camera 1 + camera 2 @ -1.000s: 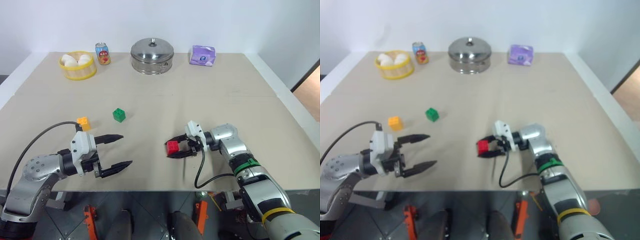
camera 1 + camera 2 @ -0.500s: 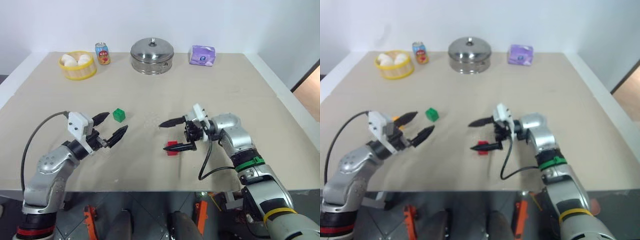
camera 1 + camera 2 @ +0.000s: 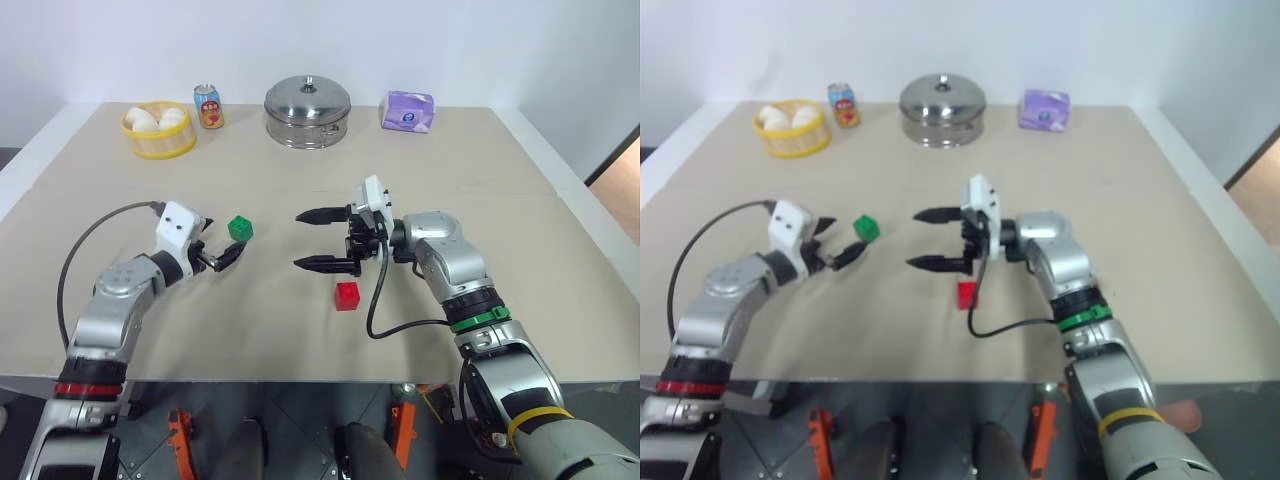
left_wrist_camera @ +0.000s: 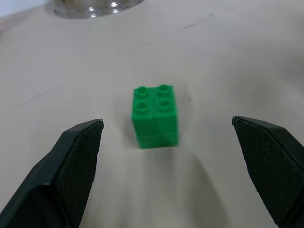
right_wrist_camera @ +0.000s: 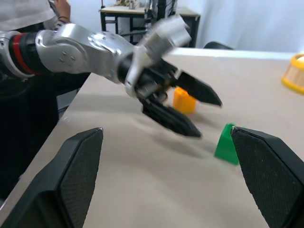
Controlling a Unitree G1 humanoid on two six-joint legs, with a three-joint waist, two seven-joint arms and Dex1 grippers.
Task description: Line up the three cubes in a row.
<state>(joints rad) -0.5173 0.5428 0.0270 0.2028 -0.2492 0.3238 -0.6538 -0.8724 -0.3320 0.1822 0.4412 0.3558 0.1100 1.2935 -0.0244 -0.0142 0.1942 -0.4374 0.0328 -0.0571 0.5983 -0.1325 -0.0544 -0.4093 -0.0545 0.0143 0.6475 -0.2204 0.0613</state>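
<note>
The green cube [image 3: 239, 228] stands on the table left of centre. My left gripper [image 3: 229, 243] is open just short of it; the left wrist view shows the green cube [image 4: 154, 116] a little ahead of the two spread fingers. The red cube [image 3: 347, 295] lies free on the table near the middle. My right gripper [image 3: 300, 240] hangs open above the table, pointing left, up and to the left of the red cube. In the right wrist view the yellow-orange cube [image 5: 184, 99] sits behind the left gripper's fingers.
Along the far edge stand a yellow basket [image 3: 157, 143] of white round things, a soda can [image 3: 208, 106], a lidded steel pot [image 3: 307, 110] and a purple tissue pack [image 3: 408, 111]. A seam runs across the table top.
My right gripper opened, left the red cube on the table, then rose and drifted left. My left gripper travelled forward to the green cube, passing over the yellow-orange one.
</note>
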